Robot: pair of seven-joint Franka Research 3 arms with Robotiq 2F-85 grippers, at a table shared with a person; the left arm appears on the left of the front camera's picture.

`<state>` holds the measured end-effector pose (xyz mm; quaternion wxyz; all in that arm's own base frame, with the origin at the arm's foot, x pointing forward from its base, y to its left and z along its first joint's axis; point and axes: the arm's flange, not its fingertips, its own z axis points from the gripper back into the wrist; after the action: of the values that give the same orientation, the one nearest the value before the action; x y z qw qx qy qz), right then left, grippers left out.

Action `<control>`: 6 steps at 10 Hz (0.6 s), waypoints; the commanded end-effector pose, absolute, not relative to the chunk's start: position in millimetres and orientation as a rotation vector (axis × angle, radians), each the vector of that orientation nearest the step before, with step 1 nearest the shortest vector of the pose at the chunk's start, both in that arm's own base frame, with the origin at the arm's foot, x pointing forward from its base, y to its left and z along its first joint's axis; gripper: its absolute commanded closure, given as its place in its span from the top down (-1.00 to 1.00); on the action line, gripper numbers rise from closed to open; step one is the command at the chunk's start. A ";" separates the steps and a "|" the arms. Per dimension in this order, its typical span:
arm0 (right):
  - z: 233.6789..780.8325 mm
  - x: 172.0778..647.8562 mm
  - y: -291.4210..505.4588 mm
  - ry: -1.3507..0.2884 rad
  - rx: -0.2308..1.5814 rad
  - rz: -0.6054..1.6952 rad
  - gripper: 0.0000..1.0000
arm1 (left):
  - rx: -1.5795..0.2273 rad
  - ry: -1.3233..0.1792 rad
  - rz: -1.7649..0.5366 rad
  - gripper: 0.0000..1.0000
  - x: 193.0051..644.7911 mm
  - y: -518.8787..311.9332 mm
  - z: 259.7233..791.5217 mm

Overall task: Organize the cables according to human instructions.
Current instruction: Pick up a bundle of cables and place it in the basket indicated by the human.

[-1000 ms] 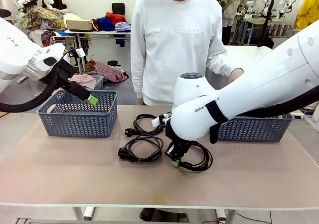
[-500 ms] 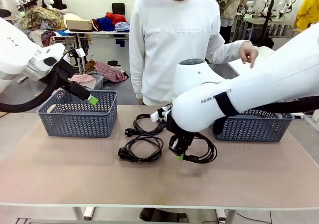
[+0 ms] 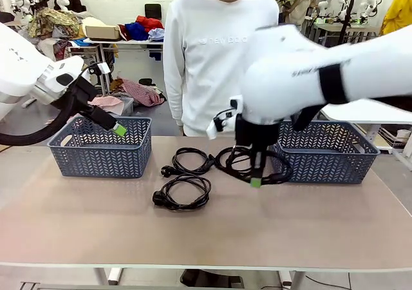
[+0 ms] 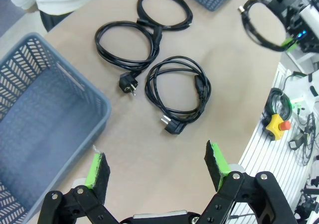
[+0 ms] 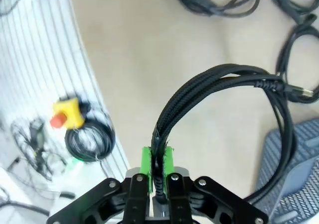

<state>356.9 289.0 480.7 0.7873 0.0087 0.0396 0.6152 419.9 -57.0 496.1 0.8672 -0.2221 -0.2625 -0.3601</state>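
Off the table (image 3: 309, 220) now: cable (image 5: 224, 72) in right tool (image 3: 255, 182)

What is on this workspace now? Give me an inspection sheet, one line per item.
surface: beige tabletop, unmarked.
job's things: coiled thin black rubber power cords; front cord, back cord and third cord lie mid-table, fourth cord lifted; grey-blue plastic mesh left basket, right basket.
clutter: nothing seen.
grippers: left gripper open above left basket's rim; right gripper shut on fourth cord.
cables: thick black hose under left arm.
surroundings: person in white sweatshirt opposite; clothes piled on tables behind.
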 end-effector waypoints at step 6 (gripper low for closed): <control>564.4 433.8 174.6 0.080 0.000 1.477 -1.00 | -0.489 -0.562 -0.769 1.00 419.2 -55.6 494.7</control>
<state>420.5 180.9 561.3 0.7539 -0.0081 0.0384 0.6558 420.2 -56.9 495.6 0.8675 -0.2221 -0.2619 -0.3600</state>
